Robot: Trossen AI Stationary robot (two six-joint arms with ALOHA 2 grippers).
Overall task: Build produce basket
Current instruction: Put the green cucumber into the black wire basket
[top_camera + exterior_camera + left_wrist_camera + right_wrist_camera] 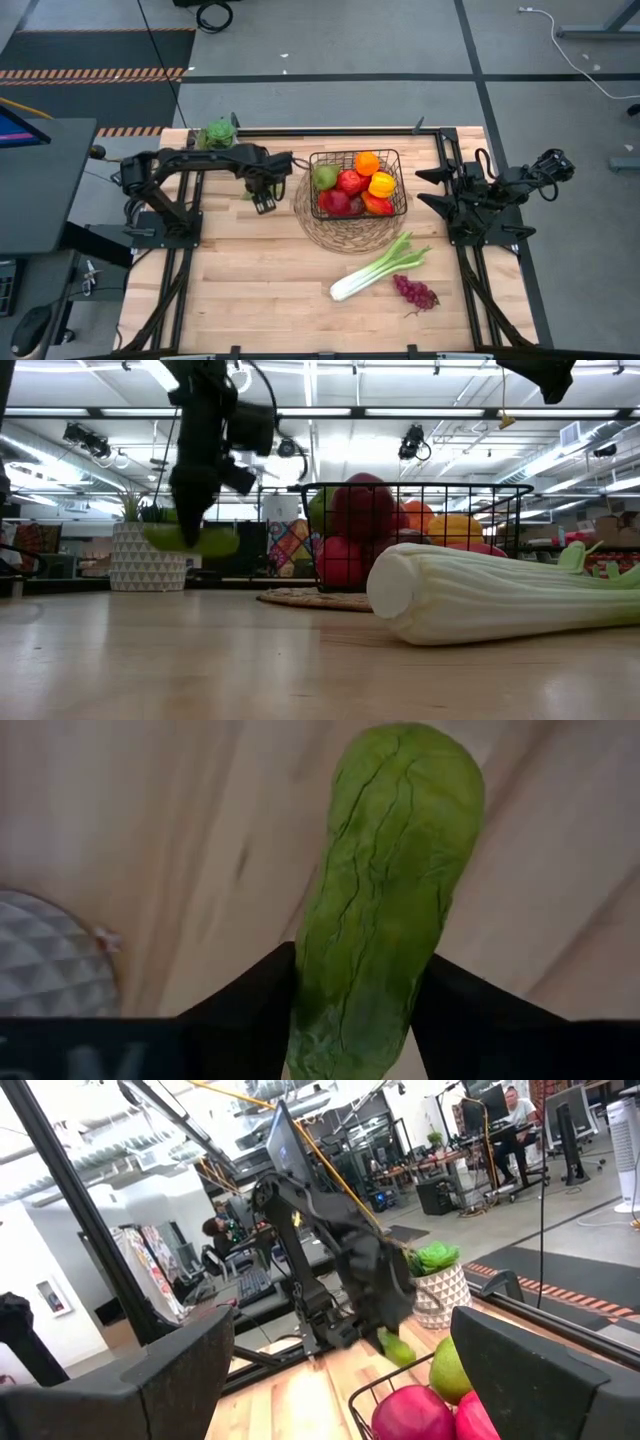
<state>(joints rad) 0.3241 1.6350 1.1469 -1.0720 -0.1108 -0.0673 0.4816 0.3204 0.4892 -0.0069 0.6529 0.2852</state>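
My left gripper (355,970) is shut on a long green veined vegetable (390,870), left of the black wire basket (357,185); in the low view that vegetable (195,540) hangs above the table. The basket stands on a round woven mat (340,232) and holds a green pear, red apples, an orange and peppers. The pale-green celery (380,268) and purple grapes (415,292) lie on the table nearer than the basket. My right gripper (400,1380) is open and waits right of the basket (400,1380). My left gripper pinches the green vegetable between its two fingers (250,1005), near one end (345,1020). The fingers come from above and lie across it. The longer part (400,810) sticks out beyond the fingers. In the low view it is lifted clear of the table, roughly level.
A potted green plant (218,133) in a white patterned pot (145,558) stands at the far edge, just beyond my left gripper. Bare wood (250,270) lies near and left of the celery. Black frame rails run along the table's left and right sides.
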